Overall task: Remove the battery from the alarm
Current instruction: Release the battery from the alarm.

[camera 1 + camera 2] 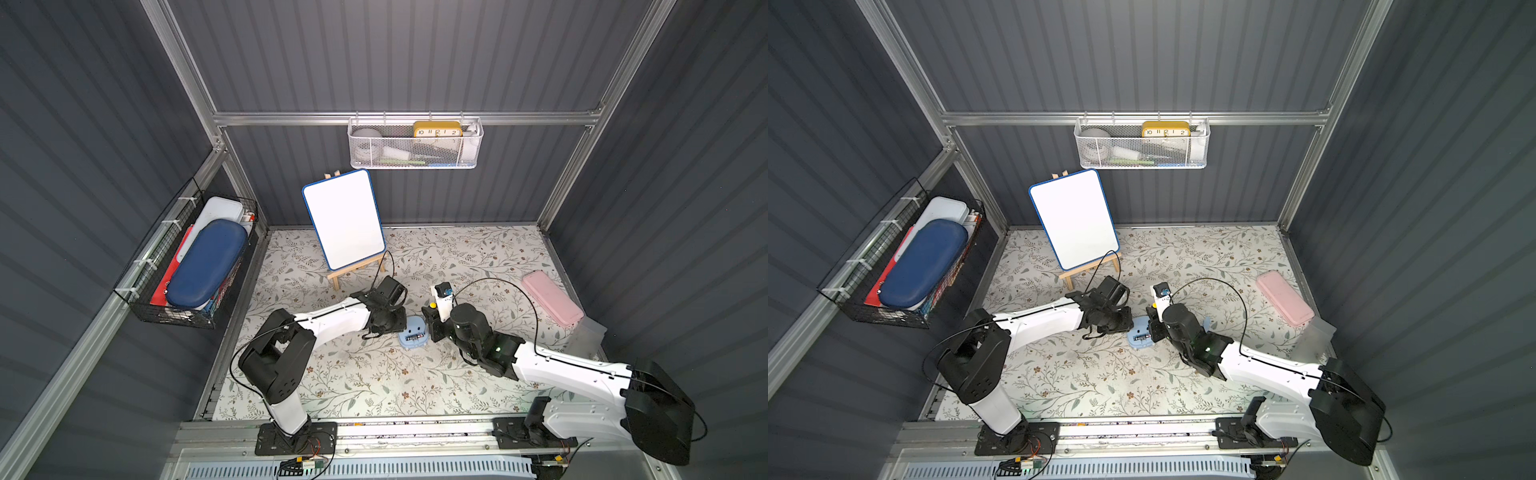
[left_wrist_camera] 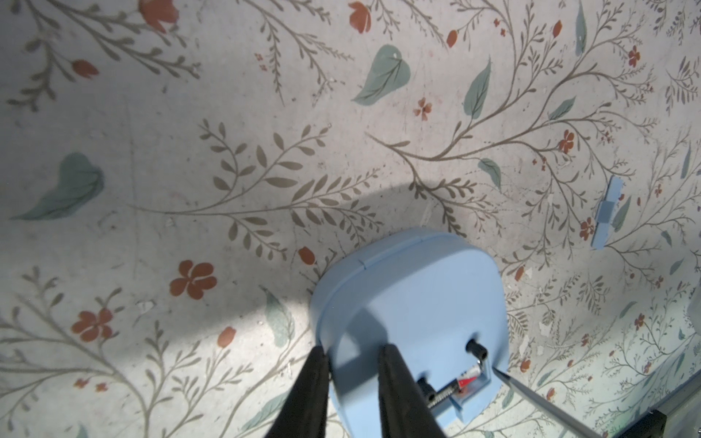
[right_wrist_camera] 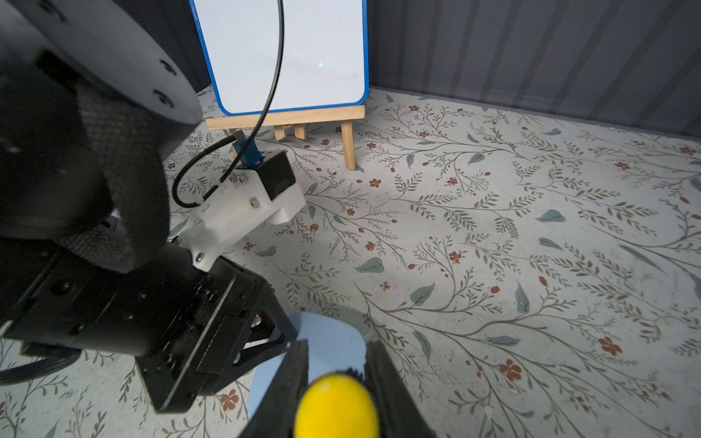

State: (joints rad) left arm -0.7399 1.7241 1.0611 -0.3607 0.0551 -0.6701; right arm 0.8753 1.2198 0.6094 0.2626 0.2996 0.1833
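The light-blue alarm (image 1: 413, 337) (image 1: 1140, 334) lies face down on the floral table, its battery slot uncovered. The dark battery (image 2: 453, 386) sits in that slot, next to a spring. My left gripper (image 2: 354, 350) (image 1: 390, 326) is part open around the alarm's edge (image 2: 413, 288), one finger at the side and the other over the back. My right gripper (image 3: 337, 347) (image 1: 434, 328) is shut on the screwdriver with the yellow handle end (image 3: 337, 405) (image 1: 432, 305), and stands just right of the alarm. In the left wrist view the screwdriver's metal tip (image 2: 508, 379) rests at the slot's end.
A small blue cover piece (image 2: 609, 212) lies on the table right of the alarm. A whiteboard on a wooden easel (image 1: 343, 220) stands behind the left arm. A pink case (image 1: 552, 303) lies at the right. Wall baskets (image 1: 415, 145) (image 1: 191, 266) hang above.
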